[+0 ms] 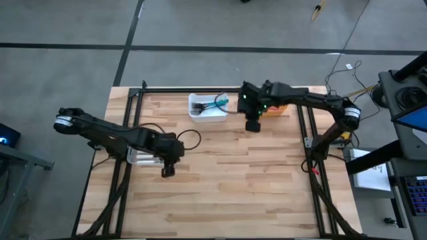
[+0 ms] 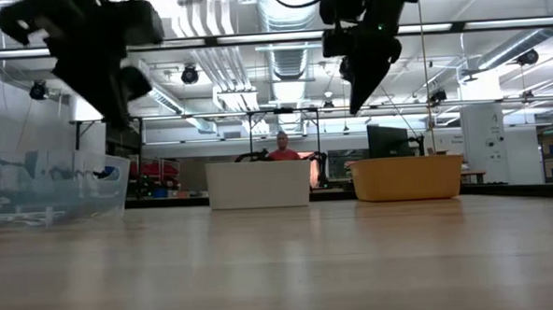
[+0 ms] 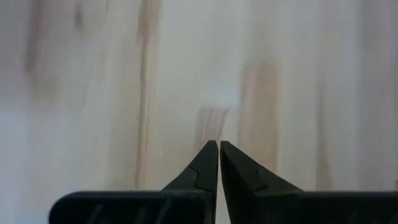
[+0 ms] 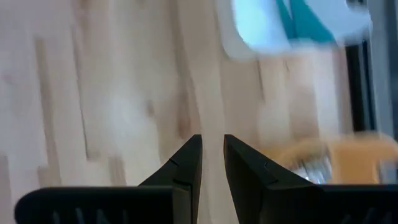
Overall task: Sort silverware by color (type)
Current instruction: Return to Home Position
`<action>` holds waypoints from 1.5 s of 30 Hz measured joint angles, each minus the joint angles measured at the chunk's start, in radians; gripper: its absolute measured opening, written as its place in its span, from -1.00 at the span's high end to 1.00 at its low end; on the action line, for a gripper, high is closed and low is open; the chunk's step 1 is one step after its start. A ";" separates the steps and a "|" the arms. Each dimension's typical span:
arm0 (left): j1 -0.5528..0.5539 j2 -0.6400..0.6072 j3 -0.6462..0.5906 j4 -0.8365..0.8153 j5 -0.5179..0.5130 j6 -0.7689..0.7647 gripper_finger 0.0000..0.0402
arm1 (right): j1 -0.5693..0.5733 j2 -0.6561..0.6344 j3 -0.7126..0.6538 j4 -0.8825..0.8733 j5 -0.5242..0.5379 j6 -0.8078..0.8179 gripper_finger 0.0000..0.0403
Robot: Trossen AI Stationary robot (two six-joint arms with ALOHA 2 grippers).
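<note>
Holding teal-handled silverware [image 1: 217, 103], count unclear: one white rectangular bin [image 1: 200, 112] on wooden worktop [image 1: 233, 173]; one orange bin [image 2: 407, 179]; one clear bin [image 2: 49, 188]. Left gripper [image 1: 166, 171] jaws clenched, empty; right gripper [image 1: 253, 125] jaws slightly parted, empty.

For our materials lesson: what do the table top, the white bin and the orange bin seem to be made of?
Table top: pale wooden planks, grain and seams showing, mildly glossy. White bin: probably plastic, opaque, smooth and even in colour. Orange bin: likely plastic too, opaque with a matte look.
</note>
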 joint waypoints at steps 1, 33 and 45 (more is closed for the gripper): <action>-0.010 -0.026 -0.007 0.031 -0.008 0.032 1.00 | 0.016 -0.016 -0.044 0.069 -0.007 -0.010 0.71; 0.137 -0.890 -0.585 0.612 0.064 0.264 1.00 | 0.016 -0.598 -0.926 0.995 -0.179 -0.130 0.74; 0.137 -1.070 -0.671 0.598 0.065 0.230 1.00 | 0.011 -0.797 -1.056 1.044 -0.145 -0.119 0.95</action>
